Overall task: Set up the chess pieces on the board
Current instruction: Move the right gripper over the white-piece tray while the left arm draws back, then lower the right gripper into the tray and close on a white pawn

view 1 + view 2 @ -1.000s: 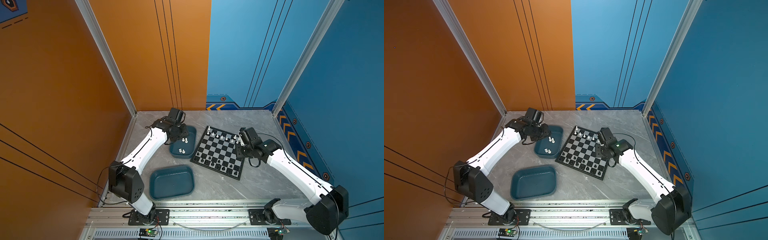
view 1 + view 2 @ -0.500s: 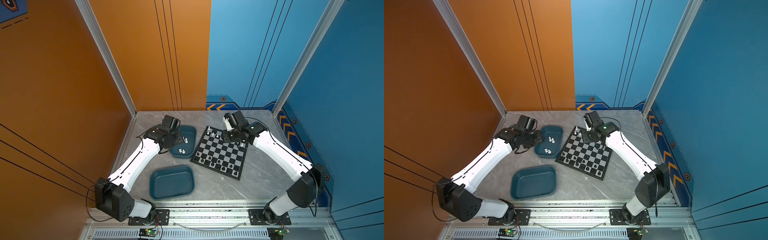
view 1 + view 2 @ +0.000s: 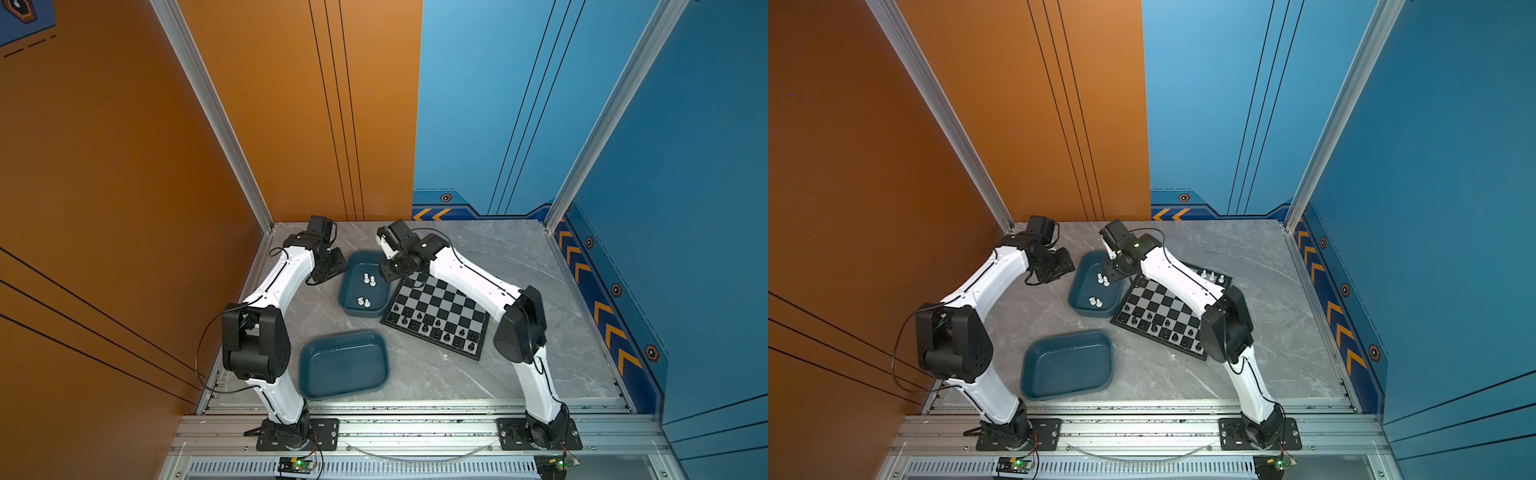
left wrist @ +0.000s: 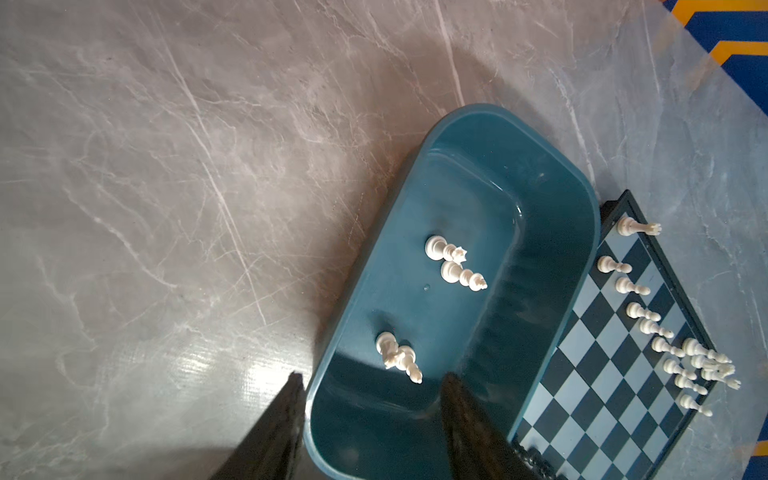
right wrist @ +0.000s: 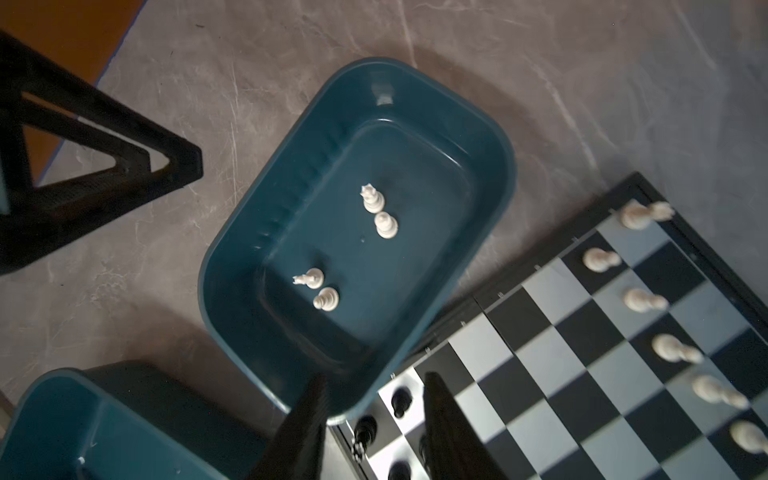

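The board lies tilted at mid-table. Black chess pieces line its near edge, and white ones stand along its far edge. Several more white pieces sit in a teal tray left of the board. My right gripper hovers open and empty over that tray's rim by the board's corner. My left gripper hangs open and empty at the tray's outer side.
A second teal tray holds nothing and lies near the front, left of the board. The orange wall closes the left side, close behind the left arm. The left gripper's black frame shows in the right wrist view.
The right arm has swung from the board's right side across its far edge to the tray with white pieces. The left gripper has drawn back leftward off that tray.
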`<state>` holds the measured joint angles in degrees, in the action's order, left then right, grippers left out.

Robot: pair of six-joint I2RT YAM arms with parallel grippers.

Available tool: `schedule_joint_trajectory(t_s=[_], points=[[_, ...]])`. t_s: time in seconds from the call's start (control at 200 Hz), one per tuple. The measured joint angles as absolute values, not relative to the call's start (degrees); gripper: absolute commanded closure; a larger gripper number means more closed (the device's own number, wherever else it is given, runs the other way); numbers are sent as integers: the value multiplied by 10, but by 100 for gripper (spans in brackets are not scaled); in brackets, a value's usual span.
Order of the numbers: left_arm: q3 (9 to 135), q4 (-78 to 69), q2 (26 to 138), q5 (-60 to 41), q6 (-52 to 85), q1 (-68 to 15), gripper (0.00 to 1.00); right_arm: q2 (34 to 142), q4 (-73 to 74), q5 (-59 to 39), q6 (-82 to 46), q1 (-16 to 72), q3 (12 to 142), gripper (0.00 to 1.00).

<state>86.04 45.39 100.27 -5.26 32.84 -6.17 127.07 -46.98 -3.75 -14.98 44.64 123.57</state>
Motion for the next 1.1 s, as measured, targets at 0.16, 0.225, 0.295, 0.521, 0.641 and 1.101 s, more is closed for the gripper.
schedule_joint_trajectory(t_s=[0.16,0.225,0.295,0.521,0.641,1.101], points=[[860,454,1006,-78,309,-39,46,1363,-474,-45,-150,457,1312,55],[860,454,1006,-85,302,-28,46,1387,-475,-45,-150,457,1329,54],[860,454,1006,-93,297,-18,46,1404,-476,-45,-152,457,1339,54],[860,454,995,-110,289,0,46,1440,-475,-43,-153,457,1378,59],[860,454,981,-119,283,7,47,1457,-474,-37,-155,456,1399,62],[854,454,971,-139,278,34,48,1478,-473,-21,-154,441,1414,67]])
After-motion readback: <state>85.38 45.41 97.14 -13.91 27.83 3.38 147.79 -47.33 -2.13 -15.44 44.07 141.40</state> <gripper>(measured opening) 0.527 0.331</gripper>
